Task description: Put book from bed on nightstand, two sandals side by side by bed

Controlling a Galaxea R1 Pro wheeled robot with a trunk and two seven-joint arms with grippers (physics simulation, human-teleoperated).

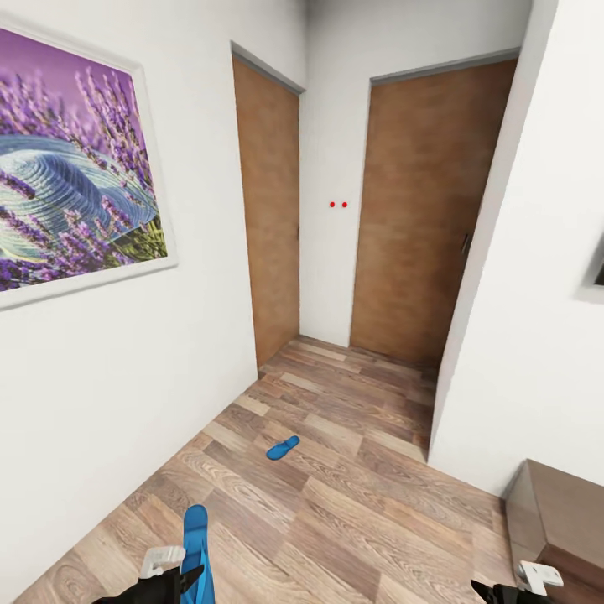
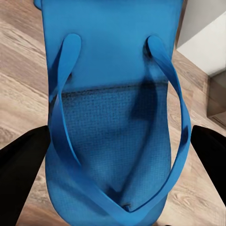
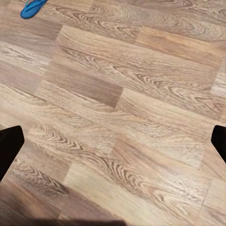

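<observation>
Frame edges crop both grippers, left (image 1: 180, 579) and right (image 1: 516, 585); the held sandal (image 1: 196, 554) runs off the bottom edge.

Sandal (image 1: 283, 448) on floor (image 1: 352, 503), ahead of held sandal (image 1: 195, 545)

Left gripper (image 2: 113, 150) clamps a blue sandal (image 2: 110, 94) between its fingers; right gripper (image 3: 113, 136) spread wide, holding nothing.

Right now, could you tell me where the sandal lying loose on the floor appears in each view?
Head: loose sandal on the floor, before the doors.
Left wrist: the other sandal instead, held in the left gripper.
Right wrist: loose sandal small, far across the floor.
Shared landmark: the plank floor.
</observation>
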